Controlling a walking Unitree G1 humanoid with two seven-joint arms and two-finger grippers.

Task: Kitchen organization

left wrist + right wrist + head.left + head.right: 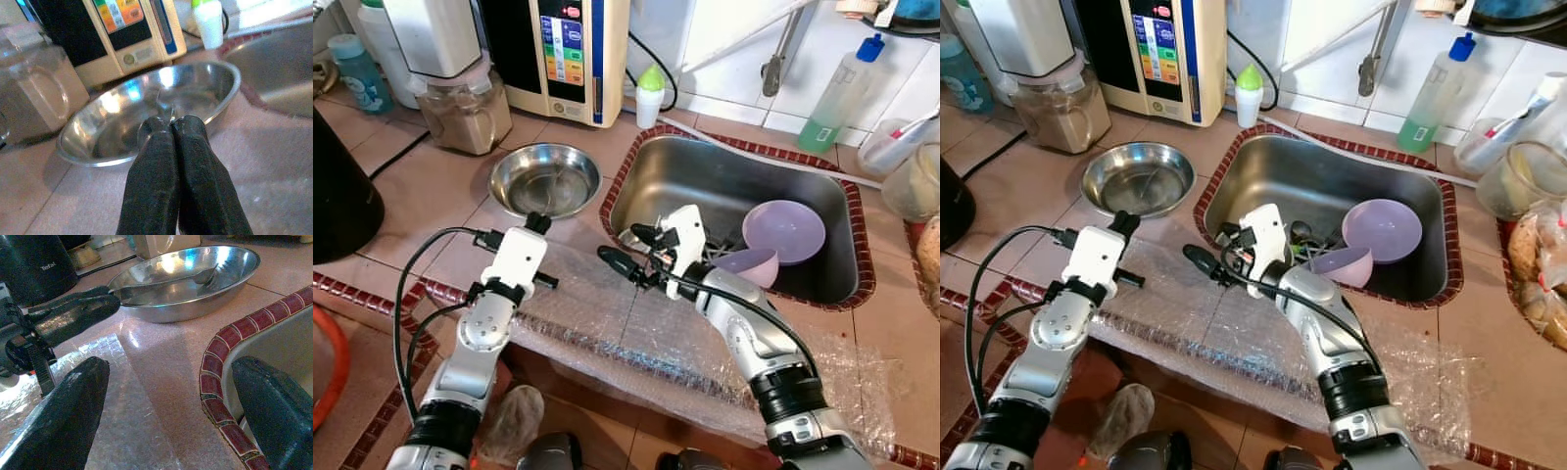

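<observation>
A steel bowl (pixel 545 179) sits on the tiled counter left of the sink (pixel 656 166). My left gripper (pixel 538 222) is at the bowl's near rim, shut on the handle of a metal fork (pixel 195 276) whose head rests inside the bowl. The pressed-together fingertips (pixel 156 132) point into the bowl in the left wrist view. My right gripper (pixel 628 247) stands open and empty over the sink's near-left corner, above a bubble-wrap sheet (pixel 597 313). Two purple bowls (pixel 783 230) lie in the sink.
A water purifier (pixel 570 49), a lidded jar (pixel 460 113) and a small green-capped bottle (pixel 649 95) stand behind the bowl. A black kettle (pixel 337 196) stands at far left. A soap bottle (pixel 837 98) and containers crowd the right of the sink.
</observation>
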